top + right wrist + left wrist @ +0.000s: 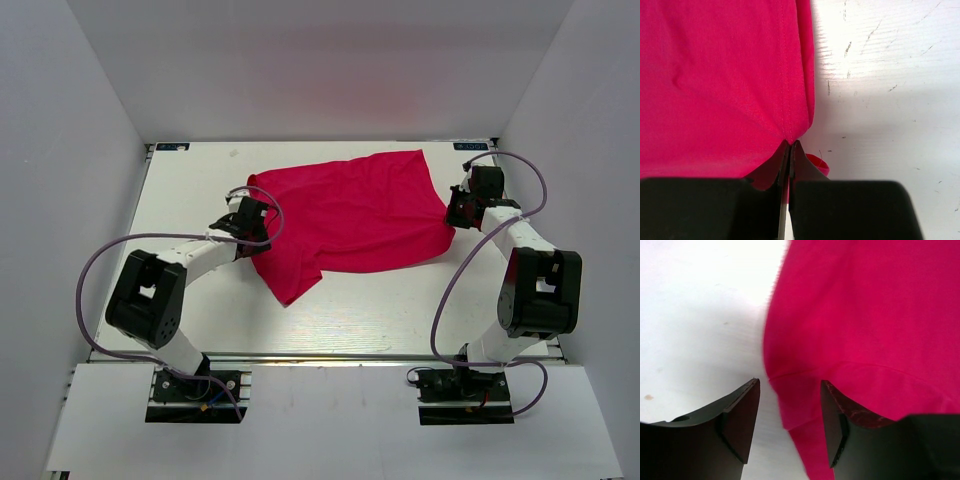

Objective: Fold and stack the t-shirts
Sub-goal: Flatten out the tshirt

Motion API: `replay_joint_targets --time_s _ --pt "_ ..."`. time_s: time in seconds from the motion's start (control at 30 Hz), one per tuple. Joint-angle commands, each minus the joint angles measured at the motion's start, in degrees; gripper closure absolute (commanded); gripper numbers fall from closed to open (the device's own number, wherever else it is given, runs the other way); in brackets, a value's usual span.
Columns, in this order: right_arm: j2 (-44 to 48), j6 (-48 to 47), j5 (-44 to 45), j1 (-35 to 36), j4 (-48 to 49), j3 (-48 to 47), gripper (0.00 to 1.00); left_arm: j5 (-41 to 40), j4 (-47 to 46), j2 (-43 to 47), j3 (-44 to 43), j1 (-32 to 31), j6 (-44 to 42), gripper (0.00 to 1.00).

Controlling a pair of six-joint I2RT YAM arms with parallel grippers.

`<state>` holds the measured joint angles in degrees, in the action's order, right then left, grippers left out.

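On table (400, 325) | t-shirt (350, 215) rumpled | right gripper (790, 146) pinches its edge

1. The t-shirt (350, 215) is matt crimson cloth, finely knit, with a stitched hem.
2. The worktop (400, 310) is white and smooth, faintly glossy, with dark scratches and flecks.
3. The left claw (790, 385) and right claw (790, 146) look like matt black plastic.

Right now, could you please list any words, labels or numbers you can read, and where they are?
No text is readable.
far-left label, dark, at the table edge: too small to read.
far-right label, dark: too small to read.
t-shirt: no print visible.
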<state>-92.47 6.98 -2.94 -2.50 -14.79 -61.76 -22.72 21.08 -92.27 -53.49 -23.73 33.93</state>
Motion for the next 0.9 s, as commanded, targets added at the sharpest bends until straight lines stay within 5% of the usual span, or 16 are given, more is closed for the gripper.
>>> replay_joint_targets --time_s 0.0,0.3,0.4,0.5,0.87 --pt "0.3 -0.8 0.6 0.0 1.7 0.3 1.0 5.0 -7.3 2.8 1.4 0.5 -1.4 0.38" --pt "0.6 -0.7 1.0 0.0 1.3 0.5 1.0 6.1 -4.0 -1.0 -0.4 1.1 -1.9 0.49" --pt "0.4 -0.5 1.0 0.0 1.5 0.5 1.0 4.0 -4.0 1.1 0.8 1.1 -0.2 0.69" --pt "0.4 -0.5 1.6 0.0 1.3 0.4 1.0 0.9 -3.5 2.9 1.6 1.7 0.4 1.0" --pt "-0.6 0.0 7.6 -0.1 -2.3 -1.2 1.0 -7.4 3.8 6.1 3.3 4.0 5.3 1.0"
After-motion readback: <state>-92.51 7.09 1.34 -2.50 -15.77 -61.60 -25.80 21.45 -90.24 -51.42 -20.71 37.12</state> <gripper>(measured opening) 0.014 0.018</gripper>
